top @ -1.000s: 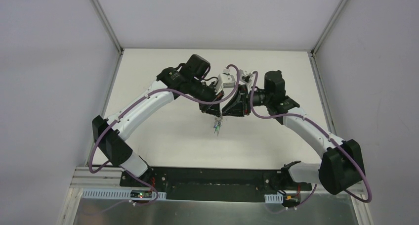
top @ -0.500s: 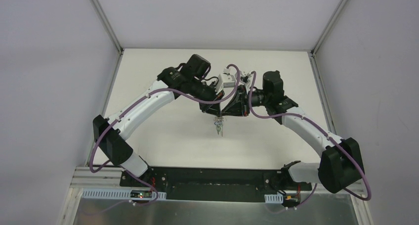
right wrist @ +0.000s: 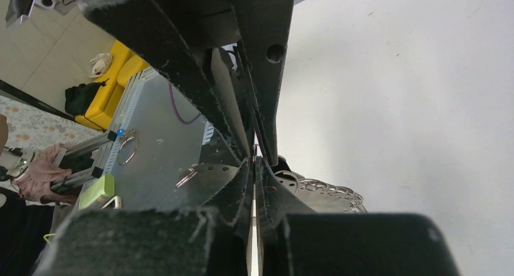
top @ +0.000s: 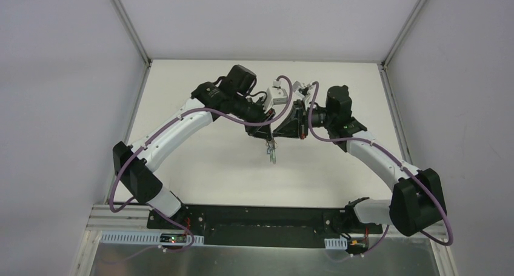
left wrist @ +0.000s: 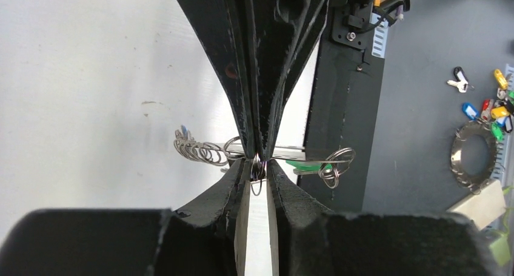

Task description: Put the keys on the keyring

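Your two tools meet tip to tip above the surface (top: 212,167), with the keyring (top: 273,153) hanging just under them.

Since a second ago the tool bodies have splayed slightly apart behind the tips, and the bunch has shifted a little to the right and hangs straighter. Your right tool (right wrist: 253,162) is pressed fully closed on the keyring's wire. Your left tool (left wrist: 258,167) stands a narrow slit apart with a small ring (left wrist: 258,180) in the gap; you cannot tell whether it grips. From the left wrist, the chain of rings (left wrist: 194,150) trails to one side and the green key (left wrist: 308,164) to the other.
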Controlling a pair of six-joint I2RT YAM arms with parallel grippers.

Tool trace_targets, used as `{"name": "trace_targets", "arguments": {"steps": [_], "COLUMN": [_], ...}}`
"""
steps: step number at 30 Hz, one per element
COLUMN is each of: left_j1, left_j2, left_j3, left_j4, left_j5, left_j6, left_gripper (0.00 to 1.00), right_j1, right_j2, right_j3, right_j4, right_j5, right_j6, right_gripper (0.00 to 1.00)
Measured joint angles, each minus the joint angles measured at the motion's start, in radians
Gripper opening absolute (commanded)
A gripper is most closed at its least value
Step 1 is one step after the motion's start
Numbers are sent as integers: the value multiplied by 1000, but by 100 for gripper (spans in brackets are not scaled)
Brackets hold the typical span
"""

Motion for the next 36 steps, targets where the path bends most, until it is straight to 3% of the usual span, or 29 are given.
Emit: {"name": "trace_targets", "arguments": {"steps": [10, 24, 36], "left_j1": [3, 2, -25], "left_j2": [-80, -121, -99], "left_j3": [-100, -149, -112], "left_j4": [99, 164, 152], "left_j5": [-10, -82, -159], "left_j6": [21, 37, 37], "left_gripper": [28, 1, 0], "right_j1": [-33, -42, -47], "right_j2": [2, 13, 13], "right_j3": [-14, -14, -15], "right_j4": [169, 188, 192], "right_j5": [5, 33, 86], "right_j6": [146, 185, 225], "right_gripper": [0, 0, 0]}}
